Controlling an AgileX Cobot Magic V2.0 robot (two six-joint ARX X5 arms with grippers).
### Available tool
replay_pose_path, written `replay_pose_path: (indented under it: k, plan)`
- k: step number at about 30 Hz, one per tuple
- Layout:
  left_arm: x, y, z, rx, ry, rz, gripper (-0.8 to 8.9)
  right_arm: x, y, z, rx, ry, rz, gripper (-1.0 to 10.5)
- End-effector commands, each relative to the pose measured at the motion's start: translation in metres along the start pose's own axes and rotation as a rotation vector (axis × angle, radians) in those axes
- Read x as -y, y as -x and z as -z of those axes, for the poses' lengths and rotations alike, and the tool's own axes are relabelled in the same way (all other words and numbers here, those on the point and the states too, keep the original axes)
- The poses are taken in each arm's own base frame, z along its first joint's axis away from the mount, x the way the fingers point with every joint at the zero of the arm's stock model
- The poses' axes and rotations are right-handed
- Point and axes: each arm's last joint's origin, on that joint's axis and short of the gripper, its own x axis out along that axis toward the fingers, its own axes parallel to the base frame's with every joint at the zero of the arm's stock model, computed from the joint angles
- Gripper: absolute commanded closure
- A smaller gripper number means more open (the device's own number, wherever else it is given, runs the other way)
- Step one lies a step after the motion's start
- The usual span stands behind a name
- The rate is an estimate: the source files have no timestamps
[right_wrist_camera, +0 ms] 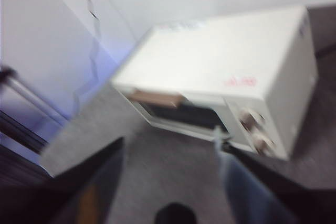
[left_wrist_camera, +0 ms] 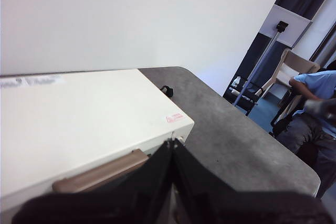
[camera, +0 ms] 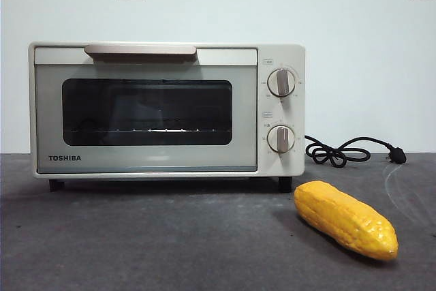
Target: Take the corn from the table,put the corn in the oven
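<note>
Left gripper [left_wrist_camera: 172, 148] above oven [left_wrist_camera: 79, 124], fingers together, right gripper [right_wrist_camera: 170, 150] spread

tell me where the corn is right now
In the front view the corn lies on the table, in front of the oven's knob end.

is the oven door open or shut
Shut. In the front view the oven door sits flush and upright, with its handle at the top; the corn lies outside on the table.
</note>
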Motion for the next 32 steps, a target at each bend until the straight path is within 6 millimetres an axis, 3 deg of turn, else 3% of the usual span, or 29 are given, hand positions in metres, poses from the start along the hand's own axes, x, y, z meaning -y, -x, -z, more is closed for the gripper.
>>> replay_pose_path:
  k: [1,7,16,24,32]
  plan:
    - [0.003,0.001,-0.007,-0.002,-0.048,0.012,8.19,0.0,-0.02,0.005,-0.096,0.035,0.044,4.3]
    - [0.004,0.002,-0.008,-0.015,-0.046,0.009,8.19,-0.004,-0.073,0.02,-0.322,0.094,0.2,4.3]
    - [0.003,0.002,-0.001,-0.078,-0.048,-0.003,8.19,-0.002,-0.15,0.056,-0.65,0.155,0.297,4.4]
    - [0.003,0.002,0.0,-0.086,-0.06,-0.003,8.19,0.014,-0.196,0.081,-0.826,0.17,0.32,4.4]
    - [0.003,0.002,0.0,-0.086,-0.059,-0.004,8.19,0.029,-0.227,0.103,-0.939,0.183,0.336,4.4]
